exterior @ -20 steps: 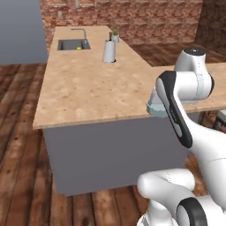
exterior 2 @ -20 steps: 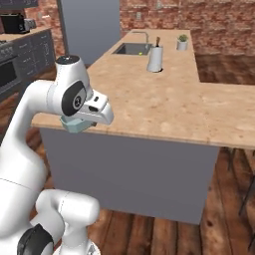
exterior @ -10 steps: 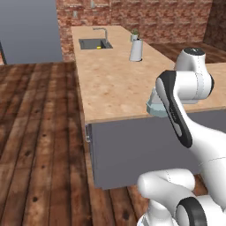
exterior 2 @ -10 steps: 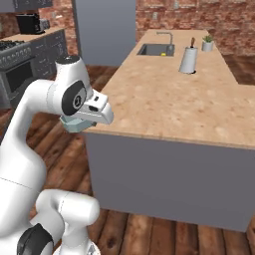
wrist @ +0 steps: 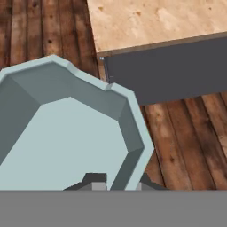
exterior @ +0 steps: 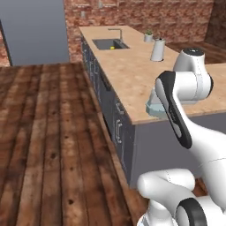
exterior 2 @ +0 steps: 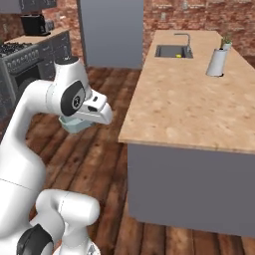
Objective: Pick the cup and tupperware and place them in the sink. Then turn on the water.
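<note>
The gripper (wrist: 116,179) is pinching the wall of the tupperware (wrist: 66,133) between nearly closed jaws — one dark fingertip is showing inside the rim, the other outside. The pale container is hanging under the hand, out over the wooden floor (exterior: 48,132), just off the near end of the counter (exterior 2: 194,107). The sink (exterior: 110,44) is lying at the far end of that long counter, well apart from the hand — a yellow speck, probably the cup (exterior: 112,47), is sitting inside it. I judge the carry is running sideways across the counter's near end.
</note>
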